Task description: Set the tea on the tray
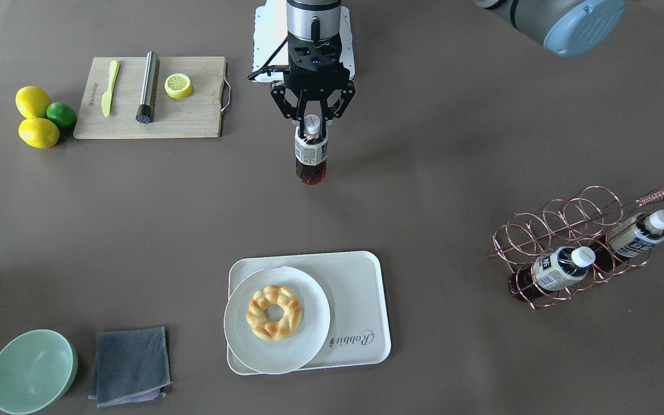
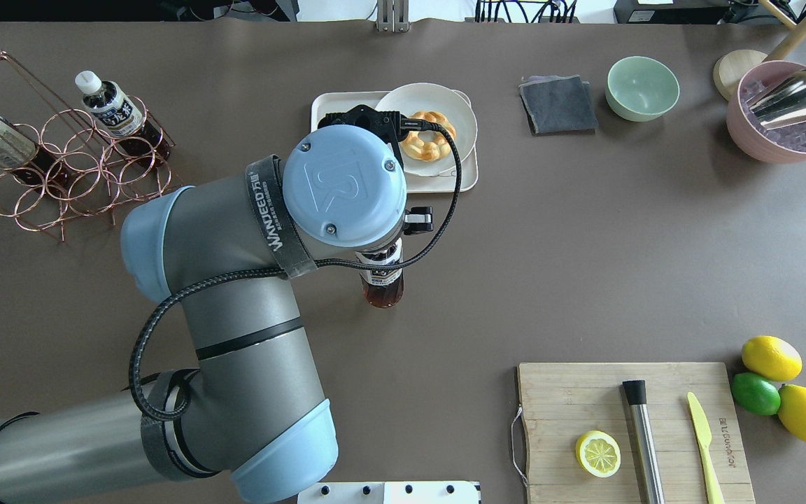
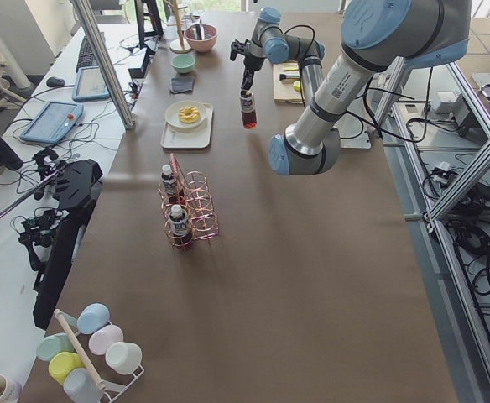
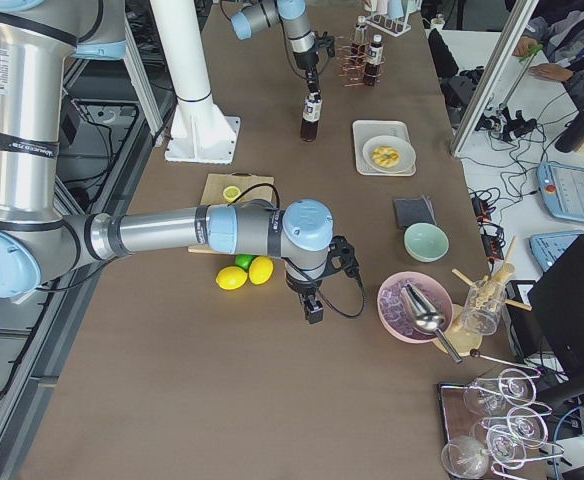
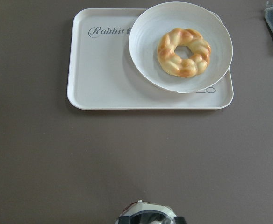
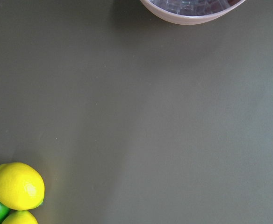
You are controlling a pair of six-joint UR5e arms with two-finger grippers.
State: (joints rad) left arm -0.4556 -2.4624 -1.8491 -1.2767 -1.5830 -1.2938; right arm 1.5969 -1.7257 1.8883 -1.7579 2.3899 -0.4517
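L gripper (image 1: 312, 122) clamps the tea (image 1: 311, 157) at its neck, so the bottle hangs upright mid-table, well short of the tray (image 1: 358, 288). The plate (image 1: 303, 346) hogs one half; the bare lettered side looks best. R gripper (image 4: 314, 305): can't tell if open.

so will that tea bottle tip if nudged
Probably: the small clear plastic bottle of dark tea is tall and narrow. It looks full, so likely heavy for its size. The left claw holds only its neck; it may swing.

Three tea bottles (image 1: 311, 155), two whole lemons (image 1: 33, 101), one lime (image 1: 62, 114), one tray (image 1: 361, 288), one plate (image 1: 240, 340), one doughnut (image 1: 274, 312).
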